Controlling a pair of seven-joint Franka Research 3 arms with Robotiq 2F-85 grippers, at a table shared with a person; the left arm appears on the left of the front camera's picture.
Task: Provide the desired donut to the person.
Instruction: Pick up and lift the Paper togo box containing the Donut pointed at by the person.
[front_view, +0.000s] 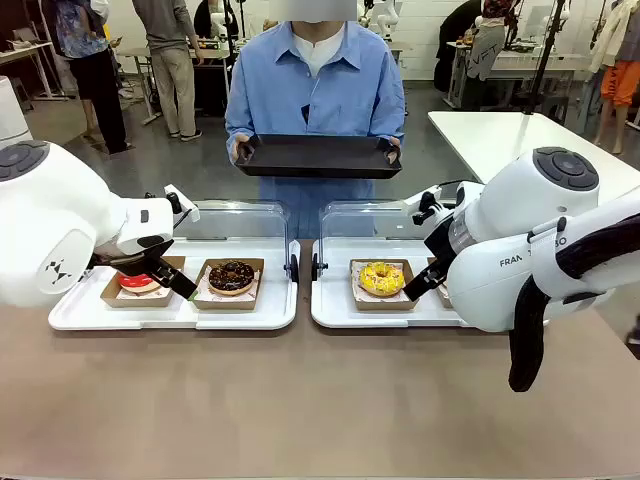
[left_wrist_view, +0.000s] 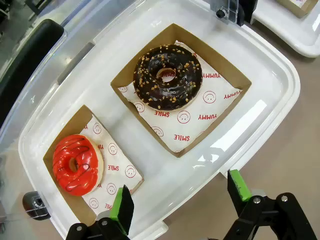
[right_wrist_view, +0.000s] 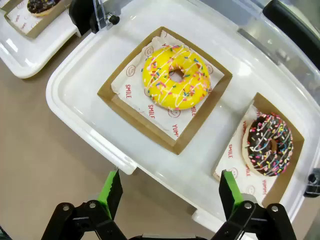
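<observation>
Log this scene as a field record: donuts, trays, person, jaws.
left tray: red-iced donut and nut-topped chocolate donut
right tray: yellow sprinkled donut and chocolate sprinkled donut
person: standing at the far side, holding a black tray in both hands
left jaws: open, above the left tray, holding nothing
right jaws: open, above the right tray, holding nothing

The left arm (front_view: 55, 225) reaches in from the left with its wrist bent downward. The left claw (left_wrist_view: 181, 197) hangs with its green-padded fingers (left_wrist_view: 121, 209) spread wide, gripping nothing. The right arm (front_view: 530, 250) mirrors it from the other side, its right claw (right_wrist_view: 171, 191) likewise spread wide and empty.
</observation>
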